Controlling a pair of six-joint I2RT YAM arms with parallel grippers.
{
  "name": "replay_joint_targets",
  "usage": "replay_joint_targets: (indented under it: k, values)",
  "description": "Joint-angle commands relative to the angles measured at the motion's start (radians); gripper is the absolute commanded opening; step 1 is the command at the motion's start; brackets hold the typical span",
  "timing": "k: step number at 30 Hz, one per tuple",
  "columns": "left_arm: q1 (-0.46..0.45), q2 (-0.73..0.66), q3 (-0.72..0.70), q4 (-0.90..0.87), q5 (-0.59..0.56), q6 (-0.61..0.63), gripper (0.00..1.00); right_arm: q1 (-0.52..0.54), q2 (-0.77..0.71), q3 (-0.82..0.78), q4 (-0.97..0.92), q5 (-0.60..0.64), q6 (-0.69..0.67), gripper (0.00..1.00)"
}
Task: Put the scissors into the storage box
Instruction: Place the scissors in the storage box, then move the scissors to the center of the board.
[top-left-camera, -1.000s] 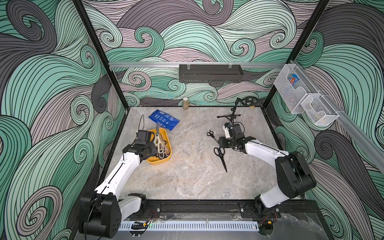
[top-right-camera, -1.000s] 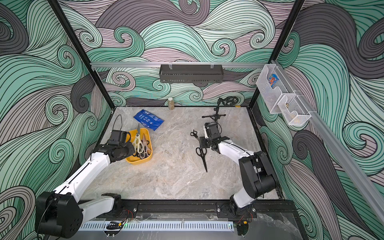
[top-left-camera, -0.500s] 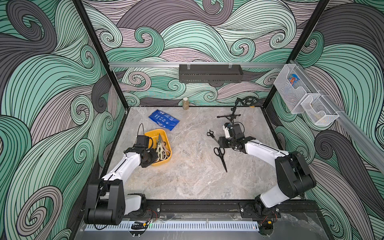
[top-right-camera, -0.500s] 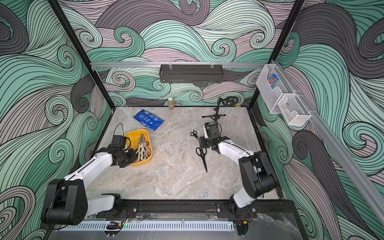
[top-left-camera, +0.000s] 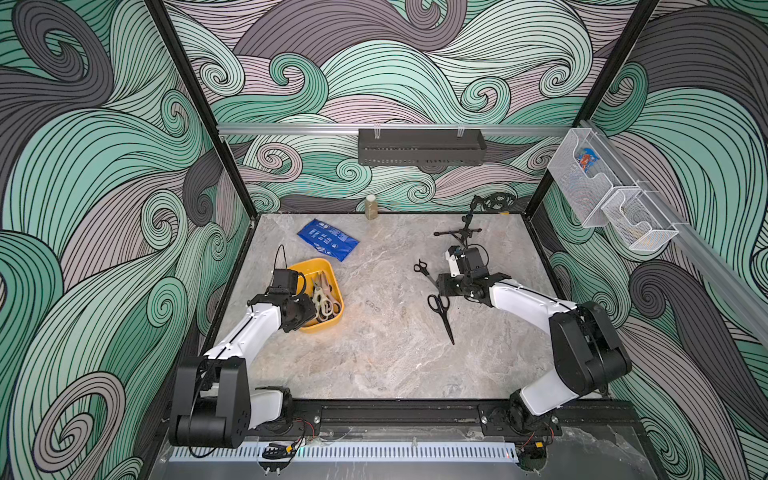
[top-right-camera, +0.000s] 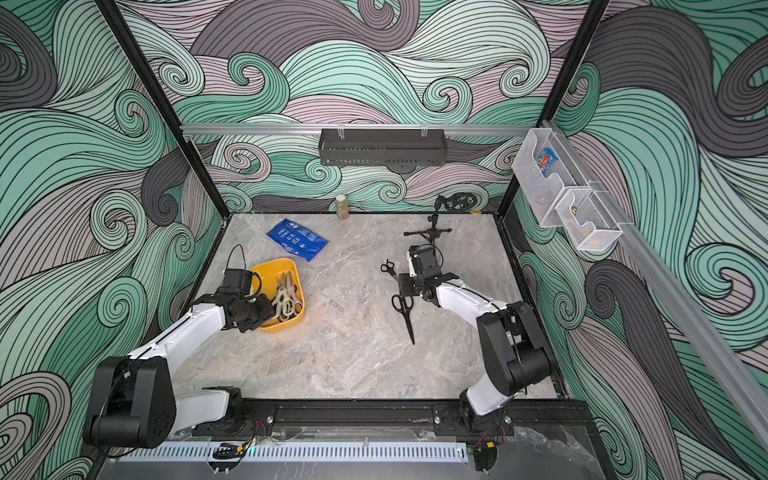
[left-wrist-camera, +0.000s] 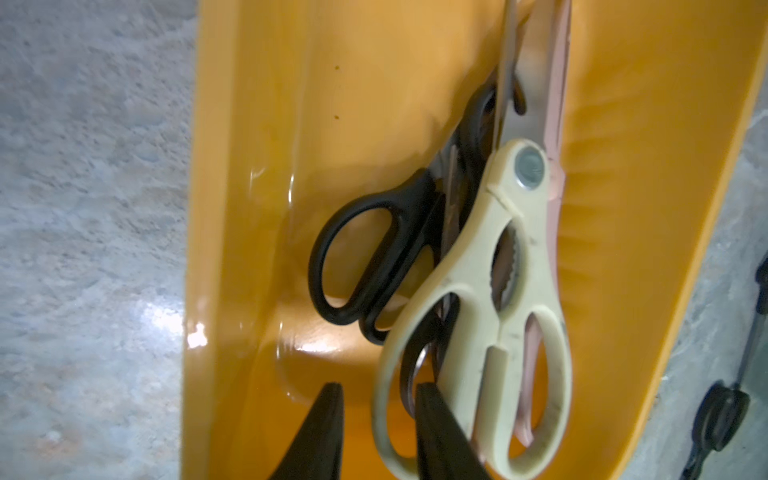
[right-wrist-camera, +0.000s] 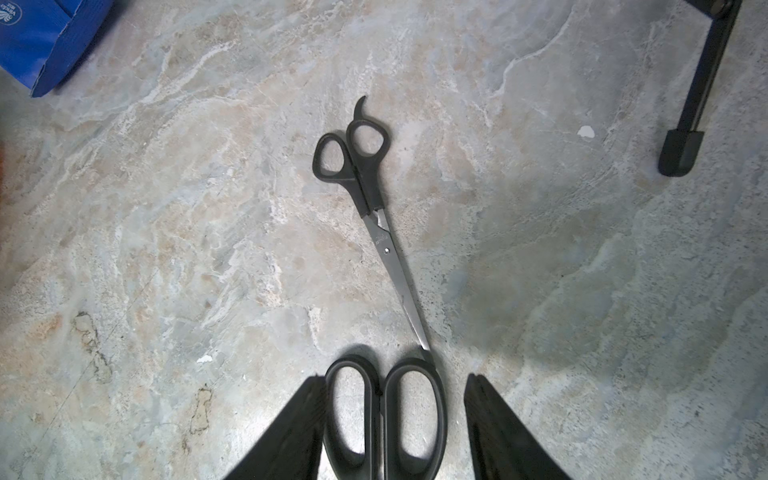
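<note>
Grey-and-tan marbled stone makes up the tabletop (top-left-camera: 374, 365), matte and veined, boxed in by walls printed with green and mauve swirls. A second ago I held the cream shears (top-left-camera: 322, 299) up over the storage box (top-left-camera: 309, 266). Now they lie inside it and my left pincer (left-wrist-camera: 376, 388) has sprung apart. Its two black wedge-shaped fingers stand either side of the rim of one cream handle loop, with a clear gap and no squeeze.

My right arm has not shifted. My right pincer (right-wrist-camera: 395, 378) hangs open as before, its fingers flanking the handle loops of the long black scissors (right-wrist-camera: 386, 415), which lie flat on the stone. One finger sits just beside a loop and the other stands a little off.

The box is glossy mustard-yellow plastic with rounded corners and low, smooth walls that catch the light. The shears (left-wrist-camera: 511, 257) have chunky matte cream handles, a round steel pivot and a toothed notch between the loops. They rest on top of a black-handled pair (left-wrist-camera: 365, 257) with oval loops, and a pale pink pair (left-wrist-camera: 555, 83) lies against them.

Out on the table, the small black scissors (right-wrist-camera: 374, 199) show slim steel blades, closed, and a hooked finger rest. Their tip reaches the larger pair's loop.
</note>
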Motion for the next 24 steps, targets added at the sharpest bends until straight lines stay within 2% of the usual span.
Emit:
replay_joint_targets:
  k: [1,14,19,24]
  values:
    - [0.005,-0.002,0.045,-0.013,-0.013,0.005,0.41,-0.008,-0.002,0.001,0.008,-0.004,-0.009,0.58]
    - [0.005,0.013,0.232,0.026,-0.016,0.050,0.43,-0.007,0.025,0.046,-0.035,-0.023,-0.014,0.58]
    - [0.006,0.018,0.243,0.119,0.065,0.095,0.43,-0.007,0.076,0.095,-0.062,-0.026,-0.032,0.57]
    - [0.008,0.036,0.244,0.182,0.055,0.133,0.43,-0.008,0.152,0.167,-0.104,-0.016,-0.056,0.55]
